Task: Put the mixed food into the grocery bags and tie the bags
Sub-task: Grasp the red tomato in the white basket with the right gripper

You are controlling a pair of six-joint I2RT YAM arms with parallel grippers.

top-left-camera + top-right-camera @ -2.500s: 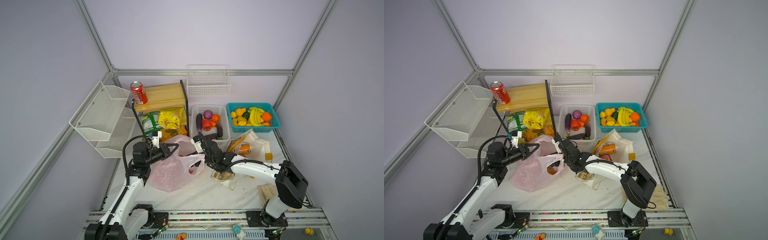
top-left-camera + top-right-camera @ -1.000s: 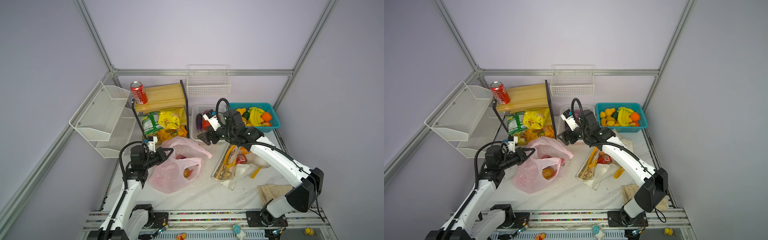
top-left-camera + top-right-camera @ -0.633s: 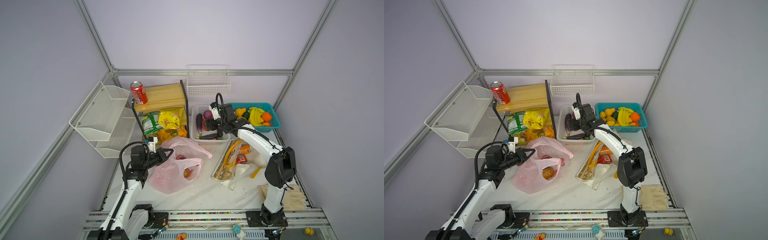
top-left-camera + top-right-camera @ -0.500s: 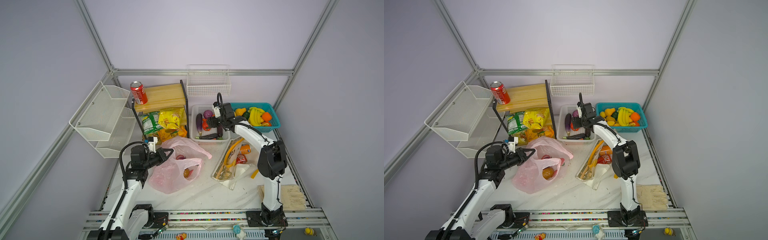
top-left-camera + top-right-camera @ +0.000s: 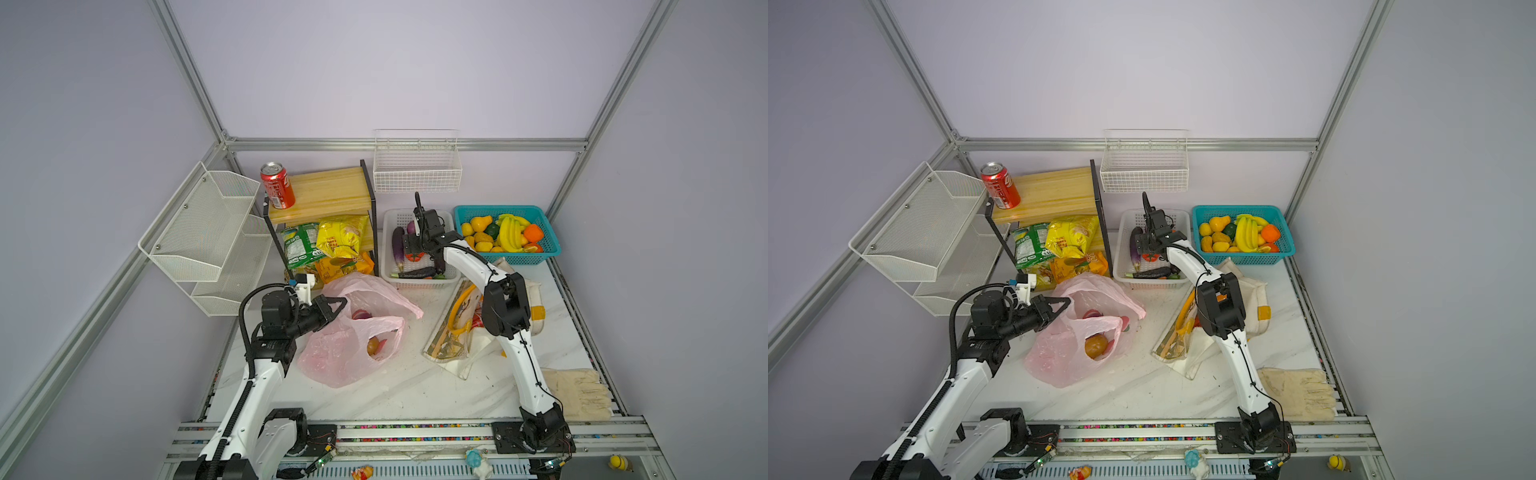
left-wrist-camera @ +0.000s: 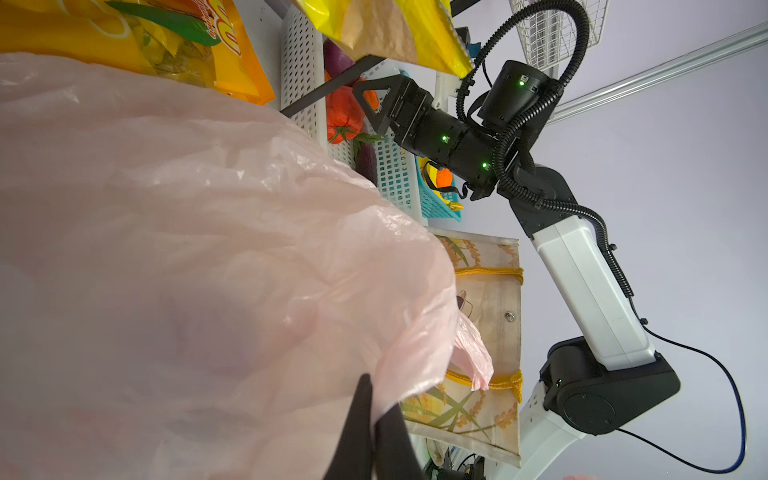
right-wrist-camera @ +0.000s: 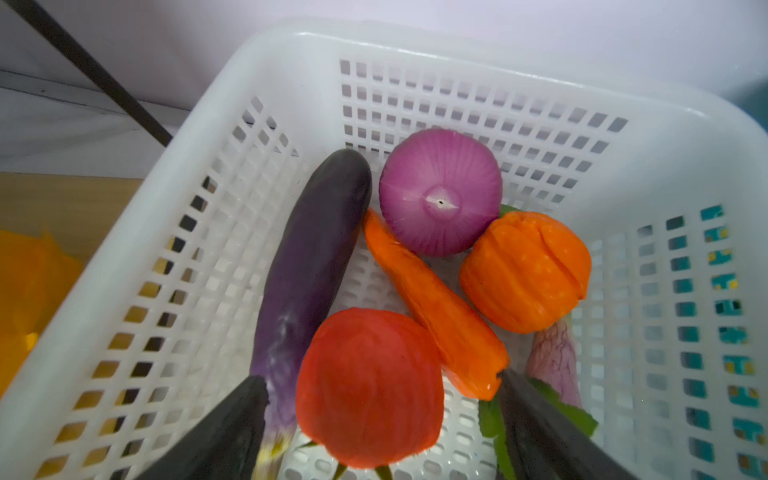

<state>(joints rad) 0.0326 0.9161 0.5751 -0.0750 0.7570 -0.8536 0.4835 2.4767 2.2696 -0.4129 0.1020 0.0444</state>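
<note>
At 12 o'clock on the table (image 5: 395, 395) (top views, 12 = back wall): right gripper (image 7: 380, 378) is moving in above the vegetables in the white basket (image 5: 419, 284); jaws spread wide, one finger either side of the tomato (image 7: 361, 411), not closed on it; one finger hovers above the eggplant's lower end, the other sits by the carrot (image 7: 436, 307) tip; onion (image 7: 440, 191) at the basket's far end, touching the carrot and a ribbed orange vegetable (image 7: 525, 274); second eggplant (image 5: 415, 273) lies across the basket's 6 o'clock end.

Pink bag (image 5: 345, 353) at 9 o'clock of table centre, slumped on the surface; left gripper (image 5: 338, 303) at the bag's 10 o'clock edge, jaws pressed together, pinching the bag's film; left wrist view shows film trapped between the fingers (image 6: 359, 415); potato (image 5: 1096, 345) inside the bag, seen through an opening; something red-purple (image 5: 359, 314) above it, can't tell what.

Tote (image 5: 451, 349) flat on the table at 3 o'clock of the pink bag, partly under the right arm; cola can (image 5: 277, 185) upright on the wooden shelf (image 5: 328, 193) at 11 o'clock, well apart from both bags; snack packets (image 5: 332, 241) under the shelf; teal basket (image 5: 548, 249) of fruit at 1 o'clock, just beside the white basket; beige cloth (image 5: 577, 392) at 4 o'clock.
</note>
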